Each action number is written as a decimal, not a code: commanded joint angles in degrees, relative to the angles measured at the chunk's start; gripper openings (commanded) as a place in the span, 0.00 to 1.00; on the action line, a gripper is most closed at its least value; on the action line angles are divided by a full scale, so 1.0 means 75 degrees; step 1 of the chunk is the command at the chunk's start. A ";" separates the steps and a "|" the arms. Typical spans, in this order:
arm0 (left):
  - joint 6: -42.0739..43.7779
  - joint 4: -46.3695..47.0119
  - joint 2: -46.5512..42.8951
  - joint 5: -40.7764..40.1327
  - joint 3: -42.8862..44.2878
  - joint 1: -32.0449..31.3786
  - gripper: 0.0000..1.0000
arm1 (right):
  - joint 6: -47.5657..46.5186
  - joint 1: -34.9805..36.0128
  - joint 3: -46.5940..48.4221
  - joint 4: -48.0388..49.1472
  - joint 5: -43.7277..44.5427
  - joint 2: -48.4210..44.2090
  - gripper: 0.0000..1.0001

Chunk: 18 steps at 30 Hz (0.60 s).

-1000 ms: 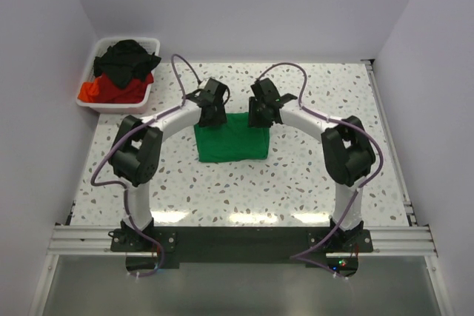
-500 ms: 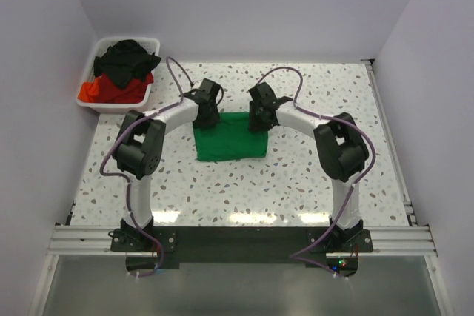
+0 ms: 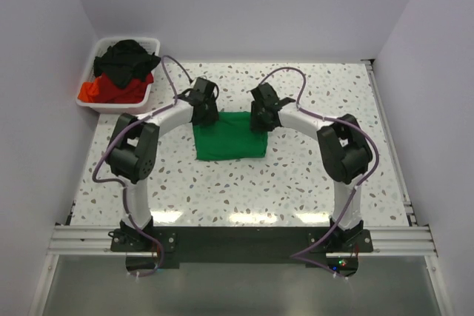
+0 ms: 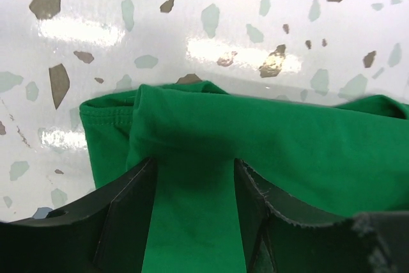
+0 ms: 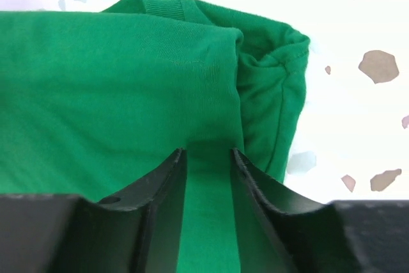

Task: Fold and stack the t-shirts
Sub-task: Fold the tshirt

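White plastic bin [image 3: 111, 106] is sitting at the far left corner of the speckled, stone-patterned bench [image 3: 296, 175]. It is holding a crumpled black fabric t-shirt [image 3: 129, 57] heaped over a red-orange fabric t-shirt [image 3: 100, 92]. Moving right, I am seeing the left hand [image 3: 201, 118] resting on the far left corner of the bright green fabric t-shirt [image 3: 229, 140]. That shirt is lying folded into a tidy rectangle at the middle of the bench, between the two arms. In the left wrist view the hand's fingers are standing wide apart, open, with green cloth showing flat in the gap. The right hand [image 3: 261, 119] is resting on the far right corner. Its fingers are also standing apart, open but narrower, over a folded edge with a hemmed layer peeking out beside it.
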 commanded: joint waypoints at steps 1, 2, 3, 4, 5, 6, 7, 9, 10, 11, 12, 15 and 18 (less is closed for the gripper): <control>0.0395 0.0581 -0.0799 0.0151 -0.0112 0.0064 0.56 | -0.0058 -0.0035 -0.0245 0.0246 0.0270 -0.0938 0.42; 0.0372 0.0581 -0.0893 0.0140 -0.0148 0.0075 0.57 | -0.0046 -0.0047 -0.0327 0.0246 0.0305 -0.1021 0.44; 0.0372 0.0558 -0.0976 0.0081 -0.0183 0.0075 0.57 | -0.0046 -0.0047 -0.0374 0.0223 0.0398 -0.1091 0.48; 0.0360 0.0523 -0.1127 0.0046 -0.0230 0.0075 0.57 | -0.0058 -0.0058 -0.0432 0.0223 0.0422 -0.1243 0.50; 0.0337 0.0429 -0.1210 -0.0012 -0.0253 0.0087 0.58 | -0.0058 -0.0070 -0.0561 0.0234 0.0434 -0.1291 0.53; 0.0337 0.0359 -0.1280 -0.0106 -0.0265 0.0099 0.58 | -0.0035 -0.0105 -0.0631 0.0246 0.0376 -0.1349 0.57; 0.0302 0.0289 -0.1385 -0.0141 -0.0277 0.0110 0.58 | -0.0035 -0.0140 -0.0713 0.0339 0.0306 -0.1385 0.59; 0.0197 0.0113 -0.1503 -0.0200 -0.0312 0.0181 0.58 | 0.0000 -0.0269 -0.0983 0.0410 0.0235 -0.1490 0.62; 0.0173 0.0066 -0.1643 -0.0212 -0.0393 0.0204 0.59 | 0.0047 -0.0339 -0.1088 0.0596 0.0049 -0.1525 0.63; 0.0149 0.0007 -0.1737 -0.0201 -0.0452 0.0262 0.59 | 0.0071 -0.0490 -0.1286 0.0691 -0.0069 -0.1595 0.63; 0.0114 -0.0005 -0.1831 -0.0212 -0.0522 0.0286 0.60 | 0.0082 -0.0562 -0.1370 0.0773 -0.0197 -0.1631 0.64; 0.0009 -0.0028 -0.2218 -0.0154 -0.0827 0.0415 0.62 | -0.0069 -0.0738 -0.1499 0.0902 -0.0608 -0.1584 0.65; 0.0020 -0.0052 -0.2487 -0.0107 -0.1050 0.0497 0.64 | -0.0304 -0.0785 -0.1616 0.1113 -0.0843 -0.1549 0.65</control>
